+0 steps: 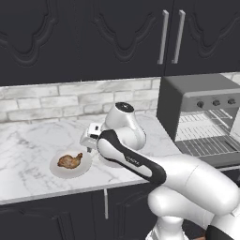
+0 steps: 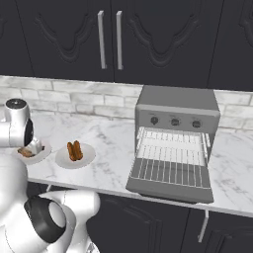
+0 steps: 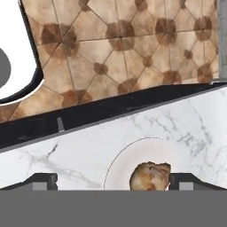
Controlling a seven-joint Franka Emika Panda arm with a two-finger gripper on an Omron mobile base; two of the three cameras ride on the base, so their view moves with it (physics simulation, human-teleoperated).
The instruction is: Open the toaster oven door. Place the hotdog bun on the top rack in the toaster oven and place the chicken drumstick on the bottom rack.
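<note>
A white Franka Panda arm poises its two-finger gripper [image 3: 113,181] above a lumpy golden-brown chicken drumstick [image 1: 70,161] on a round white plate [image 1: 56,169], in a rendered kitchen with a white marble counter [image 1: 28,145]. The jaws stand wide apart and hold nothing; in the hand view the dark fingertips [image 3: 44,179] sit on either side of the drumstick, which is close to the one on the right, a spread that looks chosen to let the gripper drop around the meat rather than press on it. The boxy grey metal toaster oven [image 2: 177,107] stands further along the counter, its grey door [image 2: 170,180] with the dark bar handle already folded down flat toward the robot, leaving both thin silver wire shelves exposed: the top rack [image 2: 170,143] and the bottom rack [image 2: 170,173], which appears to lie just above the lowered door. Neither rack appears to carry any food. The elongated orange-brown hotdog bun [image 2: 74,150] with its darker reddish strip lies on a second white plate [image 2: 89,157], between the drumstick's plate and the oven. With the door open and both foods on their plates, the job appears to be at the start of its loading stage, with the drumstick, bound for the bottom rack, the likely first pick.
</note>
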